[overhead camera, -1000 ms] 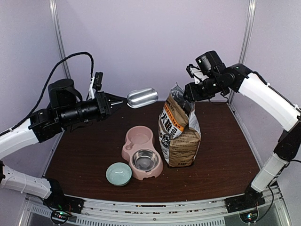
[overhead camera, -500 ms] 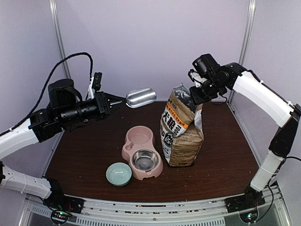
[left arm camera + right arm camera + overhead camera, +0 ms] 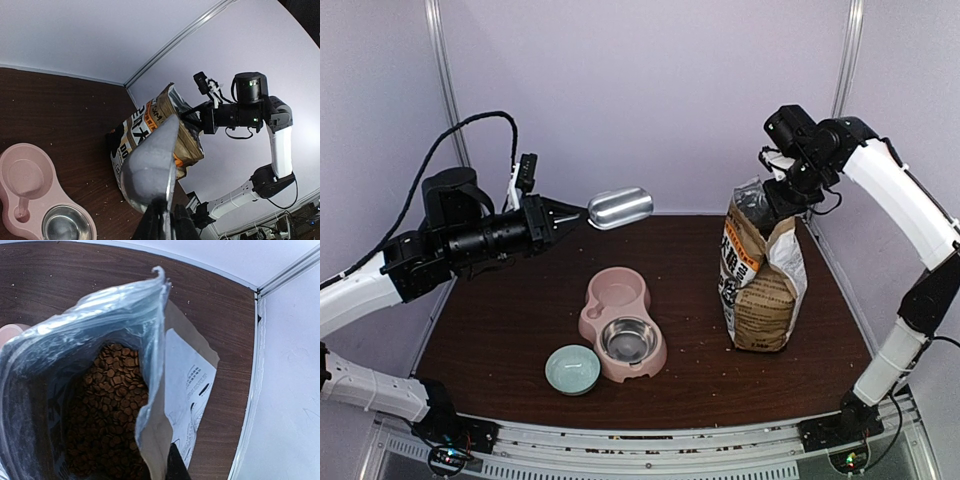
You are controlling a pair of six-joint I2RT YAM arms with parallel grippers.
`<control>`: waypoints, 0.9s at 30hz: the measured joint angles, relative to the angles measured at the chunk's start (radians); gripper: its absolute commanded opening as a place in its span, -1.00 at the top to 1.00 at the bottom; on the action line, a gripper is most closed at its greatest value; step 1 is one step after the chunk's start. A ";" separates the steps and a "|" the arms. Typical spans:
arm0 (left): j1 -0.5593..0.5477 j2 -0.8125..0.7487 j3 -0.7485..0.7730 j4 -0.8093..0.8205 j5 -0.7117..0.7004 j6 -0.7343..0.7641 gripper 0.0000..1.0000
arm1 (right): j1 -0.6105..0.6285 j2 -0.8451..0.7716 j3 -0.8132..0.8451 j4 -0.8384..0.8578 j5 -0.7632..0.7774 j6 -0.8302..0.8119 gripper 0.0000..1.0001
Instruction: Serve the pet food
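Dark table (image 3: 520, 300): right fingers (image 3: 174, 465) pinch bag (image 3: 760, 290), left fingers (image 3: 147, 227) pinch scoop (image 3: 620, 207); only right wrist shows kibble (image 3: 107, 390).

The bag (image 3: 192, 385) hides most of the pet food (image 3: 110, 385).

The dark table (image 3: 510, 330) carries a pink double bowl (image 3: 617, 297), a pale-green bowl (image 3: 572, 369) and an upright paper bag (image 3: 760, 290).

Left hand (image 3: 563, 213) gripping, right hand (image 3: 778, 193) pinched shut
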 measured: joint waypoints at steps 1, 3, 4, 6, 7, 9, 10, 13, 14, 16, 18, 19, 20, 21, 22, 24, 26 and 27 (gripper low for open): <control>0.000 -0.001 0.000 0.000 0.000 0.000 1.00 | 0.008 -0.014 -0.024 0.008 0.004 0.006 1.00; 0.000 -0.005 0.000 0.000 0.000 0.000 1.00 | 0.038 -0.053 -0.091 0.050 0.009 0.024 1.00; 0.000 -0.006 0.000 0.000 0.002 0.000 1.00 | 0.058 -0.072 -0.125 0.078 0.009 0.030 1.00; 0.001 -0.007 0.000 0.000 0.007 0.001 1.00 | 0.110 -0.113 -0.205 0.155 0.005 0.052 1.00; 0.001 -0.007 0.000 -0.002 0.010 0.003 1.00 | 0.139 -0.133 -0.246 0.201 -0.001 0.068 1.00; 0.001 -0.007 0.000 -0.016 0.018 0.010 1.00 | 0.201 -0.158 -0.324 0.298 -0.020 0.101 1.00; 0.001 -0.006 0.000 -0.030 0.024 0.014 1.00 | 0.228 -0.161 -0.351 0.340 -0.034 0.116 1.00; 0.001 -0.001 0.000 -0.066 0.039 0.026 1.00 | 0.304 -0.162 -0.400 0.450 -0.080 0.159 1.00; 0.001 0.003 0.000 -0.076 0.045 0.029 1.00 | 0.327 -0.161 -0.414 0.481 -0.099 0.174 1.00; 0.000 0.012 0.000 -0.093 0.055 0.036 1.00 | 0.357 -0.161 -0.435 0.531 -0.131 0.200 1.00; -0.003 0.023 0.001 -0.113 0.064 0.044 1.00 | 0.377 -0.161 -0.457 0.578 -0.163 0.221 1.00; -0.007 0.029 0.003 -0.125 0.068 0.049 1.00 | 0.385 -0.161 -0.467 0.596 -0.175 0.230 1.00; -0.010 0.035 0.006 -0.133 0.069 0.053 1.00 | 0.393 -0.161 -0.478 0.614 -0.187 0.237 1.00; -0.016 0.043 0.017 -0.153 0.069 0.060 1.00 | 0.397 -0.161 -0.484 0.621 -0.192 0.243 1.00; -0.023 0.051 0.030 -0.172 0.068 0.068 1.00 | 0.404 -0.161 -0.493 0.633 -0.195 0.250 1.00; -0.038 0.070 0.067 -0.219 0.060 0.090 1.00 | 0.408 -0.161 -0.497 0.641 -0.196 0.253 1.00; -0.062 0.096 0.120 -0.271 0.045 0.116 1.00 | 0.410 -0.161 -0.498 0.643 -0.194 0.253 1.00; -0.079 0.115 0.159 -0.310 0.029 0.132 1.00 | 0.410 -0.163 -0.498 0.643 -0.192 0.253 1.00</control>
